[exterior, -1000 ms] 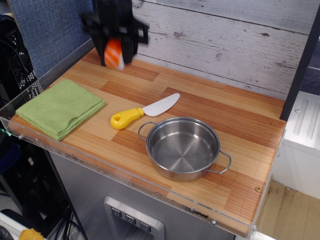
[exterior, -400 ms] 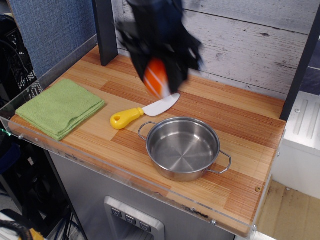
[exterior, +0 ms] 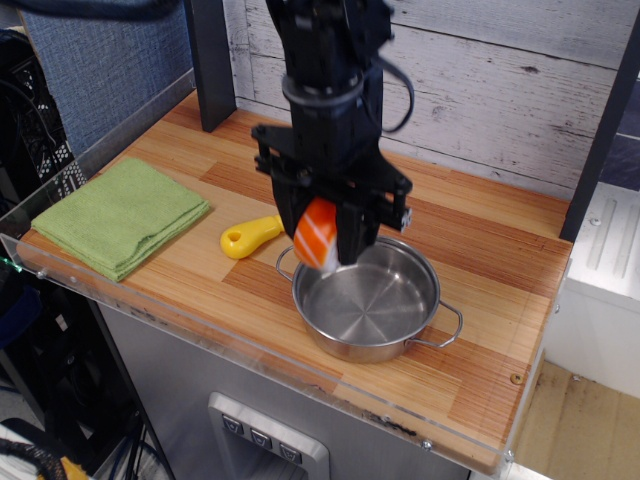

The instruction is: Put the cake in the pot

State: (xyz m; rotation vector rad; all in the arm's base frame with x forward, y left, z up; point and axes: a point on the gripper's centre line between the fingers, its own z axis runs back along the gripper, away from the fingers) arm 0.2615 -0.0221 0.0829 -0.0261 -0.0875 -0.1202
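Observation:
The cake (exterior: pixel 316 233) is an orange piece with white stripes and a white base. My black gripper (exterior: pixel 322 238) is shut on it from above and holds it in the air over the left rim of the pot (exterior: pixel 368 298). The pot is a shallow shiny steel pot with two wire loop handles, standing near the front of the wooden counter. Its inside is empty.
A toy knife with a yellow handle (exterior: pixel 250 236) lies left of the pot, its blade hidden behind the gripper. A folded green cloth (exterior: pixel 120 215) lies at the left end. A dark post (exterior: pixel 208 60) stands at the back left. The counter edge (exterior: pixel 300 375) is close in front.
The gripper has carried the cake from the back left of the counter to the right and forward, and down to just above the pot's left rim.

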